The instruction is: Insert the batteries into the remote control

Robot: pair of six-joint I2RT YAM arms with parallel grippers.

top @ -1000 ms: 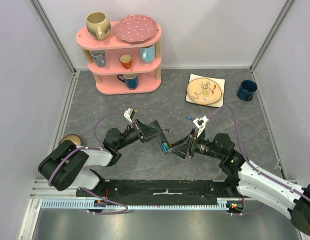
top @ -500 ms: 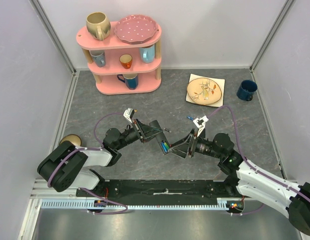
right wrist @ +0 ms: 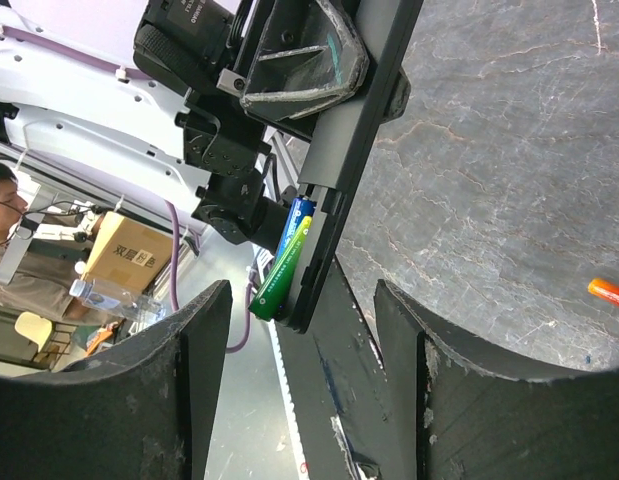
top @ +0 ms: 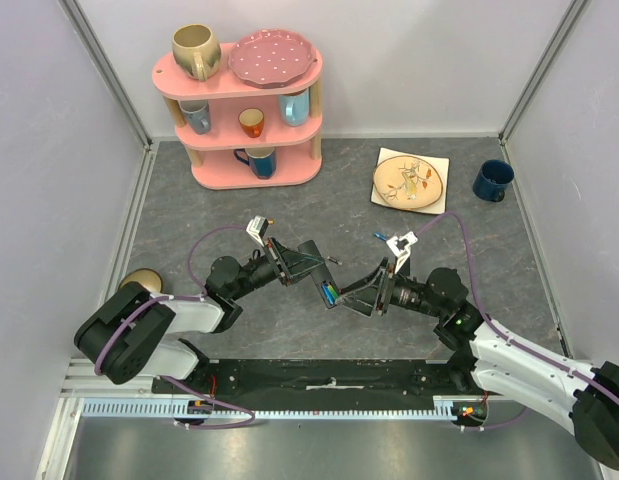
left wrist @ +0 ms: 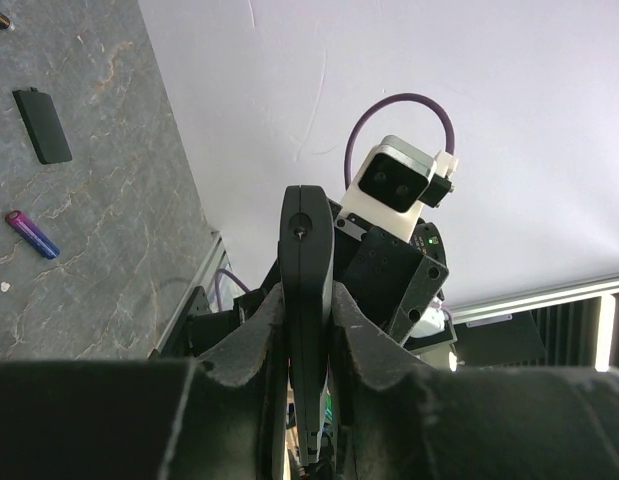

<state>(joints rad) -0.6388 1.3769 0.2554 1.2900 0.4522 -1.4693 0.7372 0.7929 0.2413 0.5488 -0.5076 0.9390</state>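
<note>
Only the right arm shifted slightly. Left hand (left wrist: 307, 300) clamps the remote (right wrist: 354, 140) off the surface, two batteries (right wrist: 284, 255) in its slot; right hand (right wrist: 301, 300), spread apart, probably must press them flat.

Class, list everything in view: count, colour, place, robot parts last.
slim black remote control: 1, black, held in the left tool
thin cylindrical batteries: 2, green and blue, in the remote's bay
orange battery: 1, on the grey table
pink-and-blue battery: 1, on the table
flat black rectangular panel: 1, on the table
pink three-tier shelf: 1, far left
ceramic cups: 5, beige, blue, orange, on the shelf
pink dotted plate: 1, shelf top
floral plate: 1, cream, far right
dark blue mug: 1, far right
tan round object: 1, near left
left tool: 1, black, shut on the remote
right tool: 1, black, open around the remote's end
</note>
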